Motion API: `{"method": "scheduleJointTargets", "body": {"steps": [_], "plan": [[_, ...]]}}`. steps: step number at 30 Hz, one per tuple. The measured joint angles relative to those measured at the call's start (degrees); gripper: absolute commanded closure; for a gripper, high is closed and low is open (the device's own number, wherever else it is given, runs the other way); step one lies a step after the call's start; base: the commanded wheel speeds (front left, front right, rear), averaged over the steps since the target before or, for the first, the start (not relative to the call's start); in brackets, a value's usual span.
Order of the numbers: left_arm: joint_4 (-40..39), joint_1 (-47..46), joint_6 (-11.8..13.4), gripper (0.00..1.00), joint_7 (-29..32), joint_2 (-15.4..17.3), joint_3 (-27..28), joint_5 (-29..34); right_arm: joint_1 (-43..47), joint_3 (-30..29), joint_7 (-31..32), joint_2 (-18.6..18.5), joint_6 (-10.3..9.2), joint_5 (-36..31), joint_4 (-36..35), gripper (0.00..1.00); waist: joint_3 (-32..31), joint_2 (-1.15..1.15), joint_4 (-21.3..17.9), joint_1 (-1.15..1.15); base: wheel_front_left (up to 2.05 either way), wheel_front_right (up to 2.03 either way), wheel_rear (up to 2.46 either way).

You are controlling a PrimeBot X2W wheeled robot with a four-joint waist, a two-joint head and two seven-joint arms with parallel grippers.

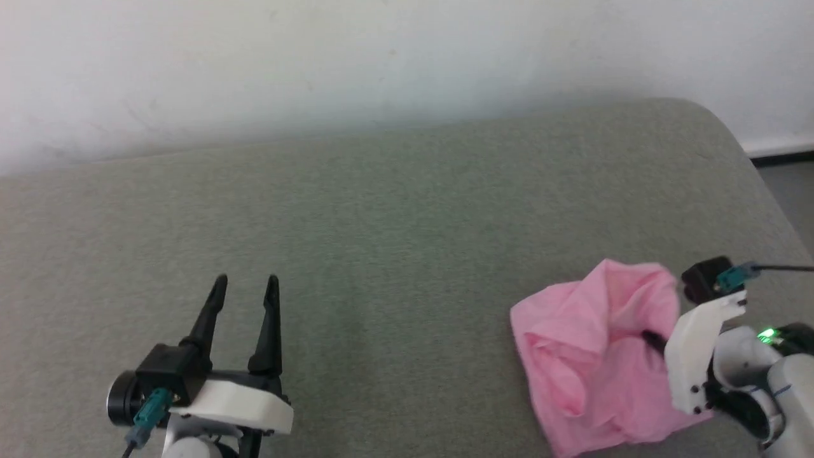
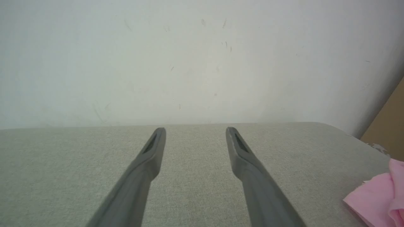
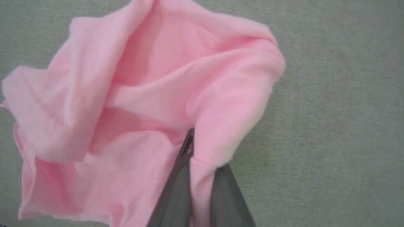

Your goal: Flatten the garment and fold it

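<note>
Cloth heaped in loose folds is the main hazard here. In the head view the garment lies crumpled at the right front of the fabric-covered counter, not far from its rounded right edge. The right pincer is sunk into the garment's right side, closed on a pinch of pink cloth. A pull toward the robot's right could, I judge, drag the whole heap toward that edge instead of spreading it. The left pincer hovers well apart at the lower left, fingers spread wide and holding nothing, so nothing anchors the garment's other side.

In the left wrist view that left pincer stands wide open above bare counter, facing the pale wall. One corner of the garment shows at the lower right. It would have to cross to the heap, and could catch the wrong layer there.

In the right wrist view the right pincer has its fingers nearly together with a fold between them, one tip dark against the garment and the other draped over. I cannot tell how many layers are caught. Lifting might raise a bundle, or the thin cloth might slip free onto the counter.
</note>
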Motion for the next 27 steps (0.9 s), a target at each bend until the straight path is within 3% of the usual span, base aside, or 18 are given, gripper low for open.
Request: {"method": "scheduleJointTargets", "body": {"steps": [7,14,15,17,21,27], "plan": [[-1.08,-5.53,-1.35,0.0,0.0,0.79,-0.73,1.9,-6.47,-2.23,-8.16,-4.66,0.01,-3.39,8.14,1.0,5.11,0.0,-4.55,0.01,0.0,0.0,0.0],[-1.59,-8.89,-1.85,0.0,0.0,1.54,-1.42,2.43,-12.8,-5.33,-18.68,-6.37,0.01,-5.36,18.72,1.0,11.44,0.0,-6.94,0.02,0.0,0.0,0.0],[-1.6,-9.09,-1.86,0.0,0.0,1.56,-1.43,2.43,-13.52,-5.77,-20.34,-6.36,0.01,-5.91,20.37,0.96,12.19,0.0,-7.17,0.02,0.0,0.0,0.0],[-1.57,-9.25,-1.85,0.0,0.0,1.54,-1.41,2.43,-14.57,-7.05,-25.48,-5.8,0.01,-7.24,22.71,0.0,13.52,0.0,-7.57,0.02,0.0,0.0,0.0],[-1.22,-9.28,-1.86,0.0,0.0,1.41,-1.18,2.42,-15.72,-8.98,-35.61,-3.2,0.01,-11.43,26.93,0.0,15.18,0.0,-7.98,0.02,0.0,0.0,0.0],[0.02,-9.23,-1.83,0.0,0.0,0.81,-1.23,2.82,-15.62,-14.49,-45.89,-1.75,0.01,-16.11,32.4,0.0,13.9,0.0,-7.76,0.0,0.0,0.0,0.0]]}}
